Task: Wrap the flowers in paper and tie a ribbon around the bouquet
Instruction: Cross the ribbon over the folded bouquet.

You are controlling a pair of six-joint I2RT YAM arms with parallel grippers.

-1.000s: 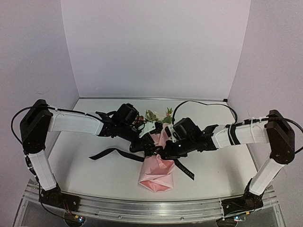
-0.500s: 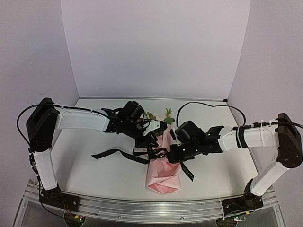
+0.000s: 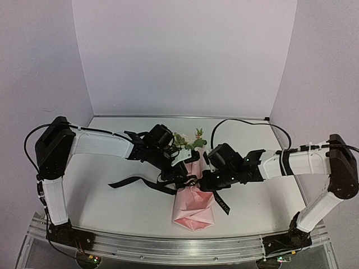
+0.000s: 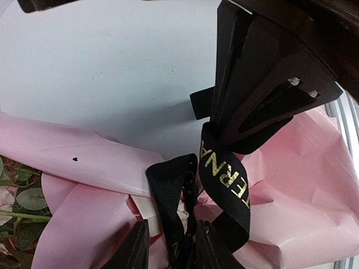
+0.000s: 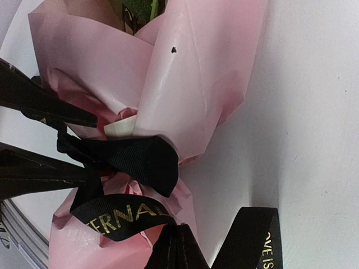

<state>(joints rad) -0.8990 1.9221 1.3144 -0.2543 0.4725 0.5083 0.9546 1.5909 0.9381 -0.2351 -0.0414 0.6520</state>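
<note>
top external view, lower middle: the paper point(image 3: 194, 217) lies with its crumpled end nearest the arm bases on the white table point(image 3: 112, 210), and the cone runs up the frame away from them. laid flat like this, the bouquet point(image 3: 192, 200) offers its waist to both arms at once. just above that near end, the black ribbon point(image 3: 221, 202) crosses the waist, with one tail trailing toward the left of the frame and the other toward lower right. both tools meet there. the right gripper point(image 5: 176, 247), at the bottom edge of its own wrist view, has its fingers pressed together on a lettered stretch of ribbon, probably to keep the band taut round the paper. the left gripper point(image 4: 171, 244), at the bottom of the left wrist view, stands partly spread with a folded strand between its fingers; whether it actually pinches that strand i cannot tell. its placing suggests it is working a loop for the knot, which looks unfinished, with slack loops and no tightened bow. farthest up, near the frame's centre, the flowers point(image 3: 188, 140) poke out of the cone's mouth beyond both tools, so pulling the ribbon should not crush them.
</note>
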